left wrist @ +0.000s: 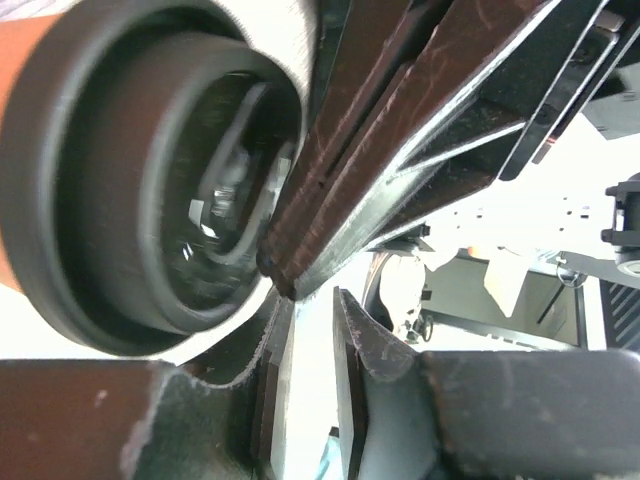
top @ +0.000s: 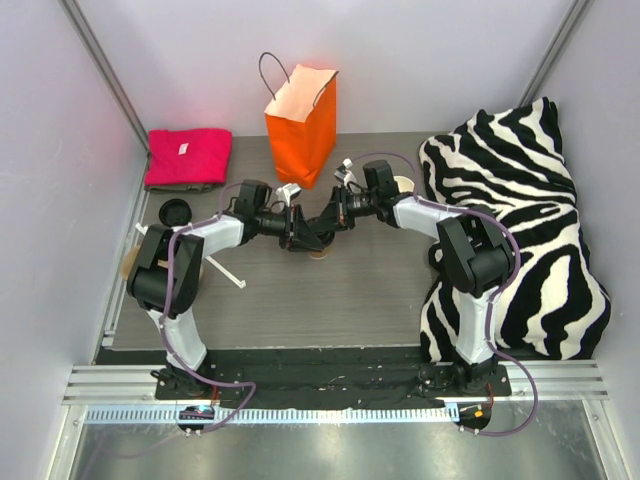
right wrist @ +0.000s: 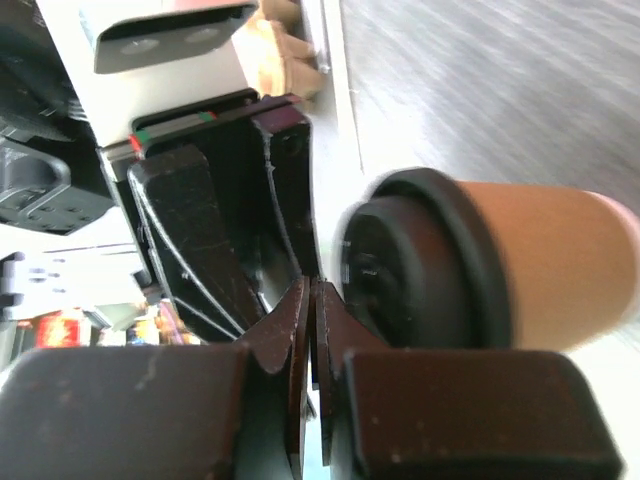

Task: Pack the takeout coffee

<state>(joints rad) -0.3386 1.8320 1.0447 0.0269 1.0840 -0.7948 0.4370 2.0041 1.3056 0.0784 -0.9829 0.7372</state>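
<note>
Takeout coffee (right wrist: 545, 265): kraft cup with black lid, centre of the top view on the table (top: 330, 300), mostly hidden there under both pincers. Right pincer (right wrist: 311, 300) pressed together on nothing, just beside the lid; left pincer (left wrist: 312, 340) narrowly apart. Table grey wood-grain, pale walls (top: 420, 60). Orange bag (top: 300, 130) upper centre; pink cloth (top: 187, 157) upper left; zebra cloth (top: 520, 230) right

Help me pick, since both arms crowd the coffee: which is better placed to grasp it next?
Probably left: the left hand is slightly open at the lid of the coffee; the right hand is shut beside that lid and must open first. Neither grips it yet.
</note>
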